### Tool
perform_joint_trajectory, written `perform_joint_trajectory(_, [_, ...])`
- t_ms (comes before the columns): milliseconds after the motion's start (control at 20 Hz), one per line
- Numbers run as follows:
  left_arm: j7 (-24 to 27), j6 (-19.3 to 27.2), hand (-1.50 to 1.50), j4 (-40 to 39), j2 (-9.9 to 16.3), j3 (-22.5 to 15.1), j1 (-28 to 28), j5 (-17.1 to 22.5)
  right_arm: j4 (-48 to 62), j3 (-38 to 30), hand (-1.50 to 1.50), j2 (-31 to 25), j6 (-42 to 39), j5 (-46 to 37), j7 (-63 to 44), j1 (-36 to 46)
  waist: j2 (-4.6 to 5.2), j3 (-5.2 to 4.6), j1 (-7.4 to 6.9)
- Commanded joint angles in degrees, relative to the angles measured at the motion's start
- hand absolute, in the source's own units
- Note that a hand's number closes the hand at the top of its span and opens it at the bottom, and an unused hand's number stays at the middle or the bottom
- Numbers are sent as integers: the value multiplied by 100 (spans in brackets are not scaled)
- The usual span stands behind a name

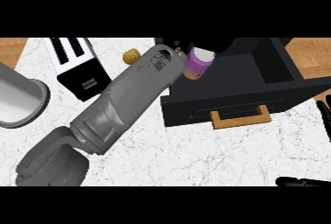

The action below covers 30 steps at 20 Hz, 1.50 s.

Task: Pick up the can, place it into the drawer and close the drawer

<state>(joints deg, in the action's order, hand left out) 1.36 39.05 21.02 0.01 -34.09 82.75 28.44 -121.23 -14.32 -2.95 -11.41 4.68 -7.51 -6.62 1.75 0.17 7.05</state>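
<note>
You have a white marble-patterned counter (213, 153) filling most of the head view, with brown wooden flooring (13, 50) showing past its far corners. On it stands a black open drawer box (245, 74) with a tan wooden pull handle (241, 118) on its front panel, which faces you. Your grey left forearm (123, 100) runs diagonally from the lower left up to the drawer's far left corner. A large grey metal cylinder (19, 98) sits at the left edge, cut off by the frame. Beside the forearm you will note a white and black toaster with two slots (77, 65). The black left hand (173, 43) is at the drawer's rim, fingers curled round the purple can with a pale top (199, 63), which hangs tilted over the drawer's inner left side. The black right hand (323, 113) shows only as fingers at the right edge and lower right corner; you cannot tell their state. A small golden ribbed knob-like object (132, 56) lies just beside the forearm.
</note>
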Motion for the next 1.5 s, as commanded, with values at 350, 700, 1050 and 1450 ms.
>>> perform_joint_trajectory(350, [35, 497, -150, -60, -1, -224, 16, 313, -16, 77, -150, 56, 48, -97, 51, 33, -7, -1, -12])
perform_joint_trajectory(700, [86, 685, -150, 103, -1, -192, -48, 664, -222, -84, -150, -440, -24, -677, 356, 229, 11, -1, 55])
perform_joint_trajectory(1050, [346, 661, -150, 374, -1, -151, -258, 1021, -523, 313, -150, -681, -86, -1630, 667, 139, -45, -6, -92])
perform_joint_trajectory(1450, [574, 920, -150, 376, -1, -71, -16, 1164, -604, 854, -150, -1091, 50, -3239, 617, 361, -106, -13, -348])
